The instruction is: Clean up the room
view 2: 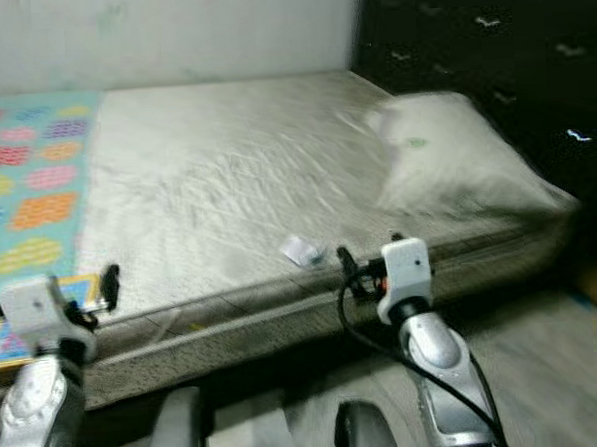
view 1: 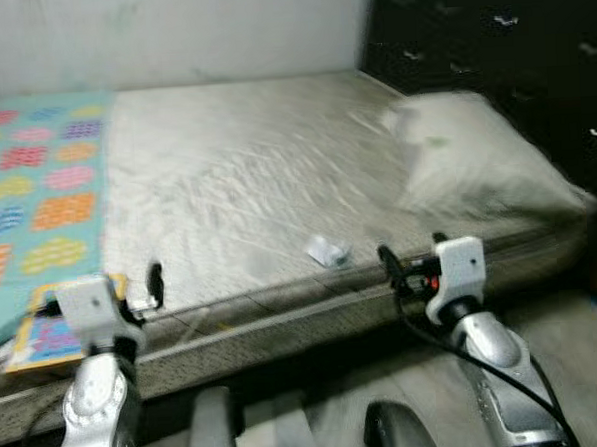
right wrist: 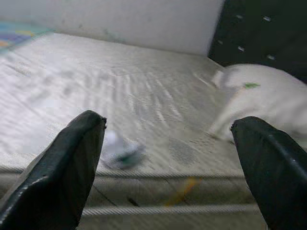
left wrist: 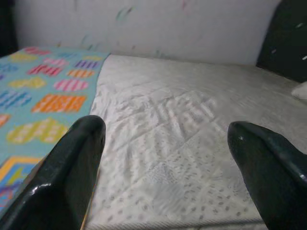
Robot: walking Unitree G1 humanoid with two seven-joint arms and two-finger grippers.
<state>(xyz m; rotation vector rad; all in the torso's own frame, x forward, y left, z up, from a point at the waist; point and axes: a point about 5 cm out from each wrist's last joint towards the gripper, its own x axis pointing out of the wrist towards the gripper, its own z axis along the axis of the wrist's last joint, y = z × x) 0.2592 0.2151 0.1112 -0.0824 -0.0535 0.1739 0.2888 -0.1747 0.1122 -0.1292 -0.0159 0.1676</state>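
Note:
A small crumpled white wrapper [view 1: 328, 250] lies on the pale mattress [view 1: 246, 176] close to its front edge. My right gripper [view 1: 412, 248] is open at that edge, just right of the wrapper and apart from it; in the right wrist view the wrapper [right wrist: 120, 151] lies beside one finger [right wrist: 72, 163]. My left gripper [left wrist: 165, 127] is open too, held over the front left part of the bed with nothing between its fingers. A flat colourful book [view 1: 54, 331] rests on the bed's front left corner, under the left wrist.
A white pillow [view 1: 475, 154] lies at the right end against a dark headboard [view 1: 509, 42]. A teal blanket with coloured patches [view 1: 36, 187] covers the left side. A pale wall runs behind the bed. Grey floor [view 1: 565, 340] lies in front, to the right.

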